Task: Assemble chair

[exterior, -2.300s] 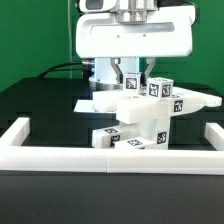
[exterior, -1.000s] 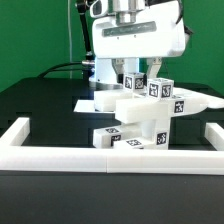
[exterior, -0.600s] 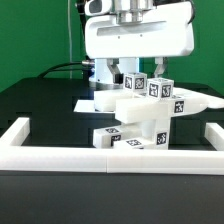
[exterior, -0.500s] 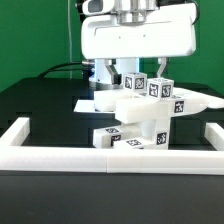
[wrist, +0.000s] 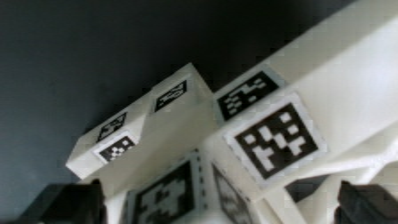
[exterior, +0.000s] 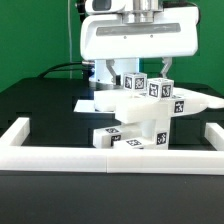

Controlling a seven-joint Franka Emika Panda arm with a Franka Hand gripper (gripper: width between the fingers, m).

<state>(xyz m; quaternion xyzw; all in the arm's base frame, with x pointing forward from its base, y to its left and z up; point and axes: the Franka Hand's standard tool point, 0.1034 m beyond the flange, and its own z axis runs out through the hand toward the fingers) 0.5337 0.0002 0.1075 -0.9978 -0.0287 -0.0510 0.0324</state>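
1. The chair stands half-built on the black table, just behind the low white wall. It is a stack of white blocks with tagged posts sticking up at the top and a flat slab jutting toward the exterior view's right.
2. My gripper hangs right over those posts, jaws spread wide and holding nothing. From my wrist I see tagged faces close below, with my fingertips dark at the frame's edge.
3. I judge the main risk to be a finger clipping a post if I drop or shift sideways, since the pieces look only loosely seated and the stack could topple.
4. The overhanging slab could tip the whole chair if nudged.
5. A flat white board lies behind the chair.
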